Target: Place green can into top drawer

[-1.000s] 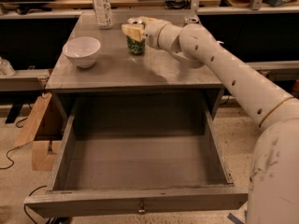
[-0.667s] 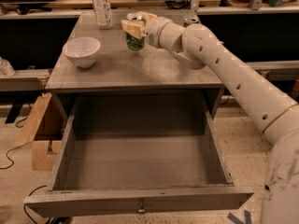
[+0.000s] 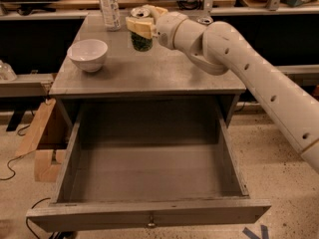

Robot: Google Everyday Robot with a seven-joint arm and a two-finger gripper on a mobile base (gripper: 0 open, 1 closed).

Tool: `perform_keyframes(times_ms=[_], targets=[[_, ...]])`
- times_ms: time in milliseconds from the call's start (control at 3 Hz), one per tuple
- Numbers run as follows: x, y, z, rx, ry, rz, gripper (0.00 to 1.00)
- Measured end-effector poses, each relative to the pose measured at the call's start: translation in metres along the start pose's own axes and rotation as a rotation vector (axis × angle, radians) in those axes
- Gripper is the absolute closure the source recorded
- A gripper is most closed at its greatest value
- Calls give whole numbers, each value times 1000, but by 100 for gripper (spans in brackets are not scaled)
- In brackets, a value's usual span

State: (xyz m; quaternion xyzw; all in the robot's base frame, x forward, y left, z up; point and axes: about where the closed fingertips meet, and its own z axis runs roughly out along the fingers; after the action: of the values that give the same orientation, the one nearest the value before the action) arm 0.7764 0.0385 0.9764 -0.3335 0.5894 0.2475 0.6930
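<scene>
The green can [image 3: 142, 42] has a mottled green body and a silver top, and is held over the back of the grey table top [image 3: 149, 73]. My gripper [image 3: 140, 26] comes in from the right and is shut on the can's upper half, with its cream fingers [image 3: 137, 26] wrapped around it. The can seems slightly raised off the table. The top drawer [image 3: 149, 171] is pulled fully open below the table's front edge and has nothing in it. Its front panel [image 3: 99, 217] carries a small metal knob [image 3: 151, 224].
A white bowl [image 3: 88, 54] sits on the table's left side. A clear water bottle [image 3: 109, 6] stands at the back left. A second can top [image 3: 204, 20] shows behind my arm. Cardboard pieces [image 3: 37, 133] lean on the floor to the left.
My gripper has risen a little with the green can in it and shifted slightly toward the front of the table. The drawer, bowl and bottle have not moved.
</scene>
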Motion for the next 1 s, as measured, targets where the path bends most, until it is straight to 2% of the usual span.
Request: perform_keyframes(times_ms=[333,667,1000], targets=[[-24,32,-32,-47,40,-36,100],[-39,63,-62,-114,47,-67,100],[-35,108,-90,-211,-12,-44,100]])
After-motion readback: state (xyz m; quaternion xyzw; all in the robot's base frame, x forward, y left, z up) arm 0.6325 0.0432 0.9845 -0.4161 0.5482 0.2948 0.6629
